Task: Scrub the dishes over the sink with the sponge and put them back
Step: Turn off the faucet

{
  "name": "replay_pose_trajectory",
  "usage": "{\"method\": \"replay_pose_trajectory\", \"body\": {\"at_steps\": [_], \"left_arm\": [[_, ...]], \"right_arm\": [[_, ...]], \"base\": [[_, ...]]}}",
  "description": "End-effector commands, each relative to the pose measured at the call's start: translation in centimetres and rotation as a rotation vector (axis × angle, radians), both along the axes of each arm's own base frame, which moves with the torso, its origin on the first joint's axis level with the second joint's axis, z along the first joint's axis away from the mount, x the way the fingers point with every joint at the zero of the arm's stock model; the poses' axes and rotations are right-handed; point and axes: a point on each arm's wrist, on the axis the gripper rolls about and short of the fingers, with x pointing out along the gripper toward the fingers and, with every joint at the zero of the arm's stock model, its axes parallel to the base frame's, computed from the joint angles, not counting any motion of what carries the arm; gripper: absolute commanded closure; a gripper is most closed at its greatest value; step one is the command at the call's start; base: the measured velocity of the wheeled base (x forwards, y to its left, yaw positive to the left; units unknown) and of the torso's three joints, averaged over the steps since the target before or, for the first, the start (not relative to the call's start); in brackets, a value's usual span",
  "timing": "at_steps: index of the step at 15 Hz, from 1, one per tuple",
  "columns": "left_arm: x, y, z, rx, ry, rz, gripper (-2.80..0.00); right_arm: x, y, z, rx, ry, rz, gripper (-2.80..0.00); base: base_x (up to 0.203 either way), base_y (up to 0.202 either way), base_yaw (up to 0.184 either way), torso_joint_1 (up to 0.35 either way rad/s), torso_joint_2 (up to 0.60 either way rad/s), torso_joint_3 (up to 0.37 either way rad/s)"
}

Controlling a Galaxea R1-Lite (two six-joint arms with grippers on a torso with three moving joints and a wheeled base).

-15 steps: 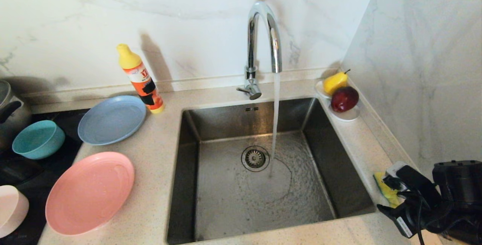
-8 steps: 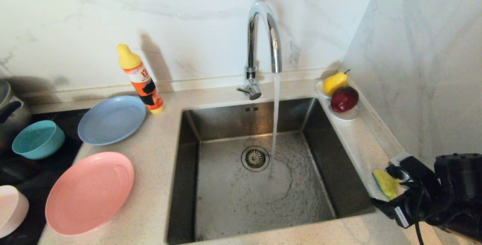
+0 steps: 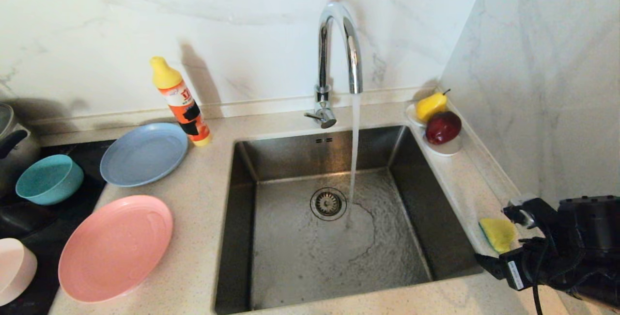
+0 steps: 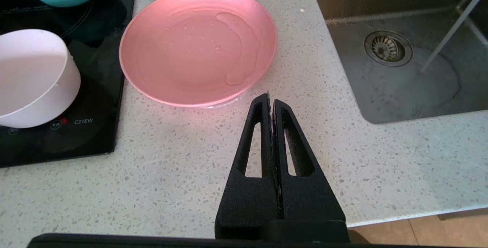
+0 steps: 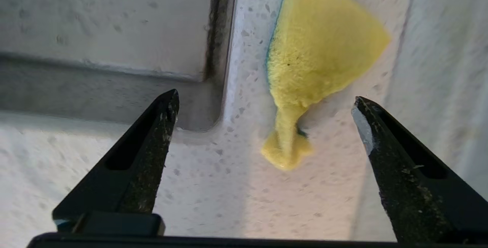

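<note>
The yellow sponge (image 5: 320,49) lies on the counter just beside the sink (image 3: 339,237), at its right edge. The right gripper (image 5: 267,107) hangs near it with its jaws spread wide, holding nothing. One end of the sponge looks squashed thin, so a grab there might slip off. The left gripper (image 4: 271,103) is pressed together near the pink plate (image 4: 198,45).

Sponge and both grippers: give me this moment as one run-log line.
right gripper: open, empty, above sponge | sponge: on counter right of sink | left gripper: shut, idle near pink plate | tap: running
</note>
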Motion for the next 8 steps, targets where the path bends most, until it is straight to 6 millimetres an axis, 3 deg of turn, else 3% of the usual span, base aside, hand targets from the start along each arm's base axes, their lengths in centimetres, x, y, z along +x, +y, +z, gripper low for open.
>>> {"method": "replay_pose_trajectory", "body": {"at_steps": [1, 8], "left_arm": [[0.00, 0.00, 0.00, 0.000, 0.000, 0.001, 0.00], [0.00, 0.00, 0.00, 0.000, 0.000, -0.002, 0.00]], "right_arm": [[0.48, 0.10, -0.51, 0.046, 0.023, -0.027, -2.80], [1.35, 0.40, -0.32, 0.167, 0.043, -0.049, -2.80]], "base": [[0.000, 0.000, 0.000, 0.000, 0.00, 0.000], [0.000, 0.000, 0.000, 0.000, 0.00, 0.000]]}}
